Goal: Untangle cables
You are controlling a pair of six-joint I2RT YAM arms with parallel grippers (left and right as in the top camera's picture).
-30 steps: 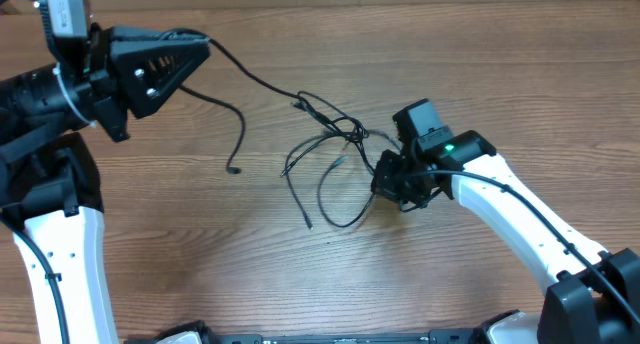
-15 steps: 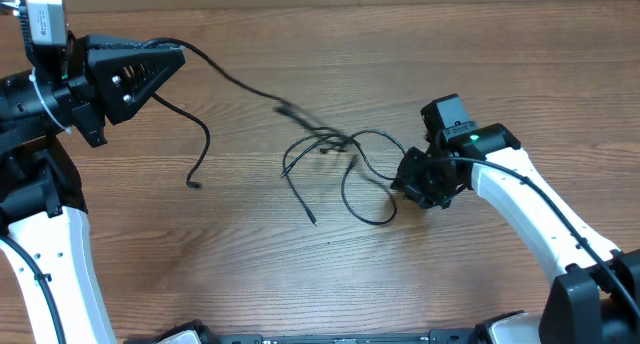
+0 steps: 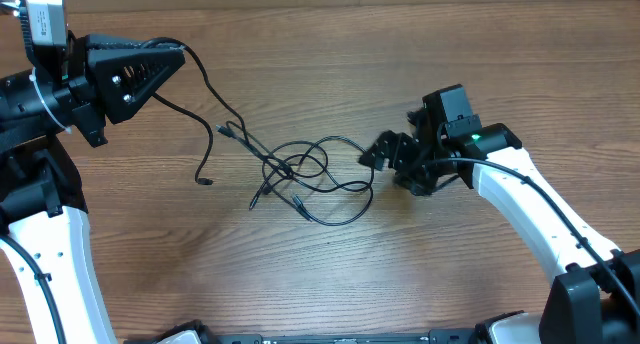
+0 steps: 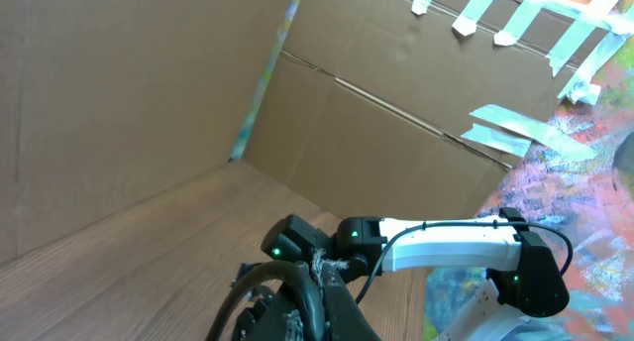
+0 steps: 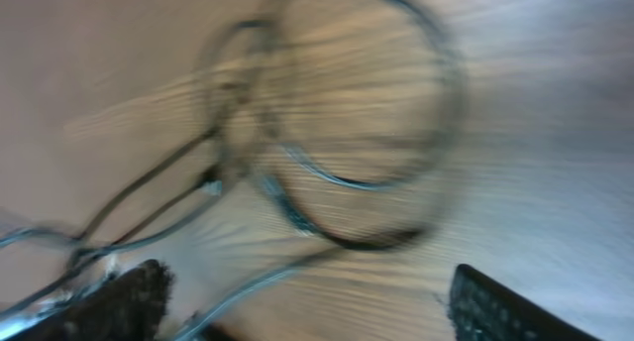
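Observation:
The cables (image 3: 305, 174) are thin black cords in a loose tangle of loops on the wooden table, mid-frame. One strand rises from the tangle up and left to my left gripper (image 3: 176, 56), which is shut on it above the table. A second strand drops from that gripper to a plug end (image 3: 205, 181). In the left wrist view the shut left gripper (image 4: 319, 293) pinches a black cord (image 4: 260, 282). My right gripper (image 3: 385, 150) stands open just right of the tangle. Its view is blurred: wide-apart fingers (image 5: 129, 303) with cable loops (image 5: 347, 133) ahead, and one strand running between them.
Cardboard walls (image 4: 149, 93) enclose the table's far side. The right arm (image 4: 446, 247) shows across the table in the left wrist view. Bare wood (image 3: 330, 44) lies around the tangle.
The right gripper has opened and let go of the cable. The tangle has gone slack and slid left. The left arm pulled left earlier, then held still with its cord.

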